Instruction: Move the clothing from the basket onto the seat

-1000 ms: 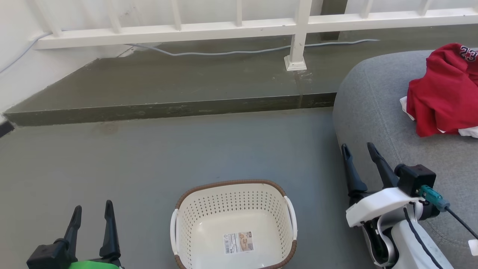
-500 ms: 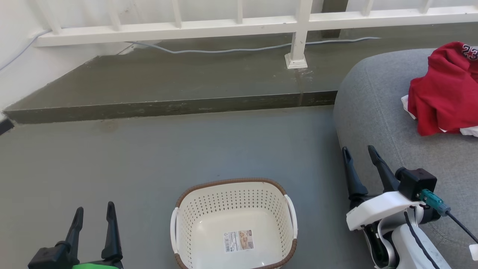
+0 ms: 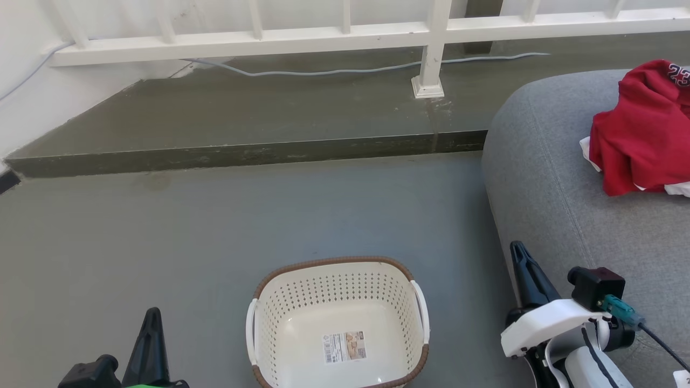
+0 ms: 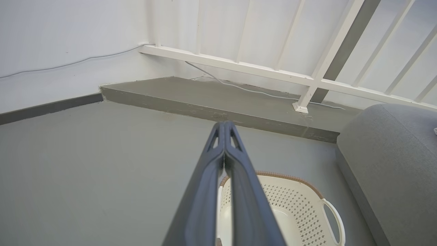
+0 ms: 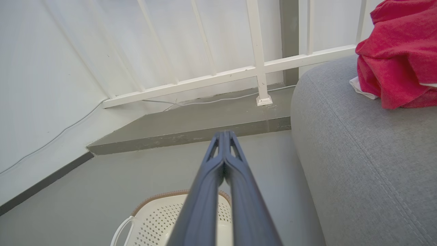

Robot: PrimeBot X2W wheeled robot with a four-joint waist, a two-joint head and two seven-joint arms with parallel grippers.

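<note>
The red clothing [image 3: 641, 140] with white trim lies bunched on the grey seat [image 3: 560, 183] at the right; it also shows in the right wrist view [image 5: 392, 58] on the seat [image 5: 358, 164]. The cream basket [image 3: 337, 323] with a brown rim stands on the floor at the bottom centre, holding just a barcode sticker. My left gripper [image 3: 152, 315] is shut at the lower left, beside the basket, its tips pressed together [image 4: 223, 126]. My right gripper [image 3: 518, 249] is shut with nothing in it, between basket and seat, tips together [image 5: 223, 135].
A raised concrete step [image 3: 242, 156] runs across the floor behind the basket. A white railing [image 3: 345, 35] with a post base [image 3: 427, 86] and a grey cable [image 3: 334, 70] stands on it. A white wall [image 3: 32, 113] closes the left side.
Both grippers have gone from open to shut, with nothing between the fingers. Both have also drawn back toward the bottom of the head view. The clothing and basket lie as before.
</note>
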